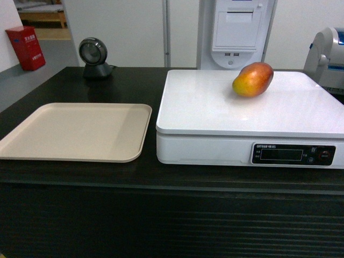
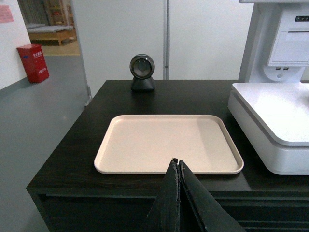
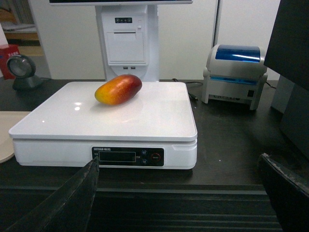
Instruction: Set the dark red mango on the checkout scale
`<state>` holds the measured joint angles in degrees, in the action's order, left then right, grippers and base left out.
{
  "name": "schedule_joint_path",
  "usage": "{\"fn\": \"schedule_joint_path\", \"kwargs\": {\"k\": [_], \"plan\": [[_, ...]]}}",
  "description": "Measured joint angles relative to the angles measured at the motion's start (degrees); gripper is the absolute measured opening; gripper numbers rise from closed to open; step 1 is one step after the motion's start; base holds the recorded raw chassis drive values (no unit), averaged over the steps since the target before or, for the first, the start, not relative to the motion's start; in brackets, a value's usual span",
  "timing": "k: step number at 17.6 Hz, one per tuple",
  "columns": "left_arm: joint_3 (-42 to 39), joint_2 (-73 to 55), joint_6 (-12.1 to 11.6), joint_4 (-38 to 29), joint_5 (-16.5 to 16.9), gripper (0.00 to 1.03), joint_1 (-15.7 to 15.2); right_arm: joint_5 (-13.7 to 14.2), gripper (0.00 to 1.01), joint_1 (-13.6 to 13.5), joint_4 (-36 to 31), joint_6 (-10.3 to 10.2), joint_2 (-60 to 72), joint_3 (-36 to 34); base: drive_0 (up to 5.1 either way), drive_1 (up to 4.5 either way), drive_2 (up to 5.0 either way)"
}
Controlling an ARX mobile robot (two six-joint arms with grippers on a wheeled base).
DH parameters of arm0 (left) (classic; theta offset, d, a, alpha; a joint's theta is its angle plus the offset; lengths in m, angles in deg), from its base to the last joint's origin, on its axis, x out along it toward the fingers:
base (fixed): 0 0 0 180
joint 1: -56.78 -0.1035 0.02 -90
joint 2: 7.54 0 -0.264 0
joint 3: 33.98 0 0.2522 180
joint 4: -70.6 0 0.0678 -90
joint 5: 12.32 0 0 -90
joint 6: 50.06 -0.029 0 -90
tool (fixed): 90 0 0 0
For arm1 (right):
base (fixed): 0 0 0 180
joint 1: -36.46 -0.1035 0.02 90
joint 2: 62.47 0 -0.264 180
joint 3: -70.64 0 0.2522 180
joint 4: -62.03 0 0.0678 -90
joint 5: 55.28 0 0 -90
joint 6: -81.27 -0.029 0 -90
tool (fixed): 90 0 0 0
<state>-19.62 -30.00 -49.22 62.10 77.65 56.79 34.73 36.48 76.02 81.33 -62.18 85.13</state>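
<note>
Black slats of the checkout [image 1: 161,226] front fill the near edge, under the tabletop that carries the scale [image 1: 215,107]. On the scale's glossy top, toward the back, the mango [image 1: 252,79] lies on its side, touched by neither arm, so the placing looks done. Right gripper [image 3: 178,193] hangs low before the scale, jaws wide apart and holding nothing. Left gripper [image 2: 177,193], jaws pressed together and empty, points at the bare beige tray [image 2: 145,166] beside the scale.
</note>
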Motion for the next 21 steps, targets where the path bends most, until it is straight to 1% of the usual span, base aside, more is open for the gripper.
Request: {"fn": "schedule_joint_path", "kwargs": {"k": [1, 6, 13, 14, 15, 16, 17, 21], "plan": [[0.0, 2.2, 0.0, 2.0, 0.0, 0.02, 0.0, 0.0, 0.98, 0.0, 0.0, 0.0, 0.0, 0.0, 0.0, 0.00, 0.0], [0.0, 5.0, 0.0, 4.7, 0.0, 0.02, 0.0, 0.0, 0.98, 0.0, 0.0, 0.0, 0.0, 0.0, 0.0, 0.00, 0.0], [0.0, 12.4, 0.0, 12.1, 0.0, 0.02, 0.0, 0.0, 0.98, 0.0, 0.0, 0.0, 0.0, 0.0, 0.0, 0.00, 0.0], [0.2, 15.5, 0.0, 16.7, 0.0, 0.02, 0.0, 0.0, 0.98, 0.0, 0.0, 0.0, 0.0, 0.0, 0.0, 0.00, 0.0], [0.0, 20.5, 0.0, 23.1, 0.0, 0.02, 0.0, 0.0, 0.98, 0.0, 0.0, 0.0, 0.0, 0.0, 0.0, 0.00, 0.0], [0.2, 21.9, 0.0, 21.3, 0.1, 0.02, 0.0, 0.0, 0.98, 0.0, 0.0, 0.0, 0.0, 0.0, 0.0, 0.00, 0.0], [0.0, 21.9, 0.0, 22.7, 0.0, 0.02, 0.0, 0.0, 0.98, 0.0, -0.1, 0.0, 0.0, 0.0, 0.0, 0.00, 0.0], [0.0, 21.9, 0.0, 22.4, 0.0, 0.02, 0.0, 0.0, 0.98, 0.0, 0.0, 0.0, 0.0, 0.0, 0.0, 0.00, 0.0]]}}
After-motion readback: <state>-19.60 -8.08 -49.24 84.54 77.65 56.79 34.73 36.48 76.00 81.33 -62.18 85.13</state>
